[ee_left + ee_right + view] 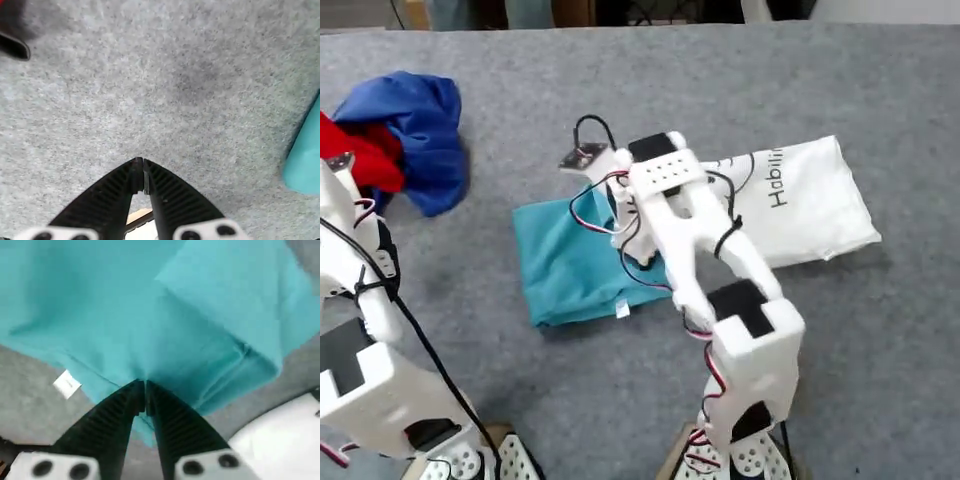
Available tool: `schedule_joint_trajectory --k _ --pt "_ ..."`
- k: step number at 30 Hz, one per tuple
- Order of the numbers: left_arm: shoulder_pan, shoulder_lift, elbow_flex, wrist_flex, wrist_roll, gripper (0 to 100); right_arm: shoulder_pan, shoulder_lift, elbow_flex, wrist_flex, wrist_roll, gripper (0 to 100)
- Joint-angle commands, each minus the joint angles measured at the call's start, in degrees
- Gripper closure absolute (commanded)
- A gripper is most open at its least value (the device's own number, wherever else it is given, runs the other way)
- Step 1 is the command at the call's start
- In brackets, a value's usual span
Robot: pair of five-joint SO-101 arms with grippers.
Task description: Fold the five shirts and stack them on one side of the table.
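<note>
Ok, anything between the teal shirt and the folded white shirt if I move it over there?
Nothing visible. The teal shirt lies beside the white shirt, with a strip of bare grey table between them; the right arm hides part of that gap from above.

The right arm (700,230) hangs over the folded teal shirt (570,265).

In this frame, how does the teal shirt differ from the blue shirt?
The teal shirt lies folded flat mid-table; the blue shirt is a crumpled heap at the far left. The teal shirt lies beside the white shirt; the blue shirt touches a red shirt. Both rest on the grey table.
</note>
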Motion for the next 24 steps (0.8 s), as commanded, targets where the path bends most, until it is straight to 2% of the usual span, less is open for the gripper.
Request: schedule_joint_trajectory --k 1,4,7,14,17,22,24 --pt "-0.66 -0.88 0.04 -0.35 -0.79 97 2.99 -1.1 -0.66 2.99 -0.18 98.4" --pt "-0.57 -0.88 -0.04 -0.35 -0.79 97 6.95 -2.15 2.95 2.9 0.44 98.4" --pt "-0.04 -0.79 -0.04 -0.35 -0.79 97 9.32 -2.68 7.6 2.64 4.22 98.4" --pt "3.47 -0.79 -0.04 -2.29 -0.53 97 8.35 -9.27 10.42 -2.55 4.84 98.3" --pt "8.48 -0.79 -0.48 -2.37 -0.26 97 7.38 -14.11 6.9 -2.29 5.01 98.3" --pt "21.41 -0.88 -0.57 -5.36 0.0 97 7.65 -17.63 -0.48 -2.9 5.1 98.3" --pt "26.68 -1.41 -2.24 -6.95 2.46 97 7.38 -16.48 -2.95 -4.92 4.75 98.3"
